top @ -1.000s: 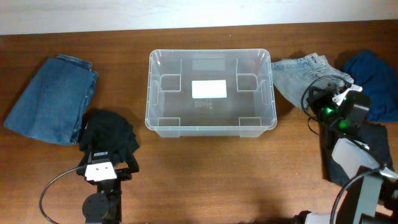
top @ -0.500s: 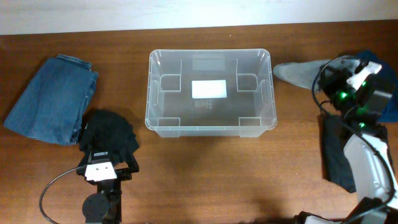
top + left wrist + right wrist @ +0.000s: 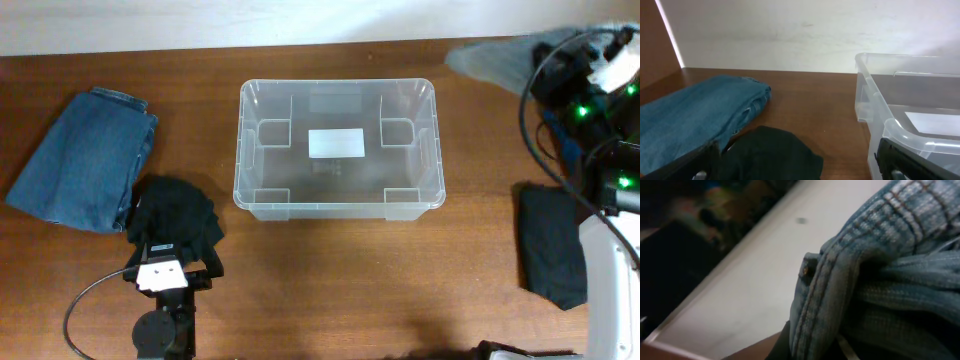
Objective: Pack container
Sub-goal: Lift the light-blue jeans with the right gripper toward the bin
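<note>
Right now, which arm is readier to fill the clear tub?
Right, probably: the right gripper is shut on pale denim clothing near the container; the left gripper hangs open over a black garment, holding nothing.

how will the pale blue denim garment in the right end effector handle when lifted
Likely floppy: the pale blue denim garment trails sideways from the right end effector rather than holding shape. Probably heavyish for cloth, given thick stitched seams. Unlikely to slip; the weave looks coarse.
</note>
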Controlling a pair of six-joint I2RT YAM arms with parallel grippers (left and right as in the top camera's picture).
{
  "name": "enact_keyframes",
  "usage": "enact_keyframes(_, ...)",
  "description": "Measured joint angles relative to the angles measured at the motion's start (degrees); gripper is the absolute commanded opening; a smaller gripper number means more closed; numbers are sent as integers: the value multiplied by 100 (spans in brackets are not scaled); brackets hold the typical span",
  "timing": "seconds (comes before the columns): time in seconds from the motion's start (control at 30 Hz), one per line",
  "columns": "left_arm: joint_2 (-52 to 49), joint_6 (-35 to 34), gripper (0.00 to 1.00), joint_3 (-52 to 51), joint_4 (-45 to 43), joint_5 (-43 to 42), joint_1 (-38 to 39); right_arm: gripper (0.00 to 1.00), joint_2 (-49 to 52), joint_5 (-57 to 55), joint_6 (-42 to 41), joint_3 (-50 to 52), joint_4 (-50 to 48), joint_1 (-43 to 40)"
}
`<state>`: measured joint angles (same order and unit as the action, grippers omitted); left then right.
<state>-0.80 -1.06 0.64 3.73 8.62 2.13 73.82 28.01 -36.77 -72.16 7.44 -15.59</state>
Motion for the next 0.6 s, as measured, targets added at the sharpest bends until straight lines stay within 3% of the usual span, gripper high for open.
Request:
enact_keyframes(0.2, 0, 0, 99, 0, 0, 0, 0, 4, -144, 68, 487, -450, 514, 772)
enact_keyframes(0.6, 0, 0, 99, 0, 0, 2, 0, 4, -144, 238, 2922, -509, 1554, 2568)
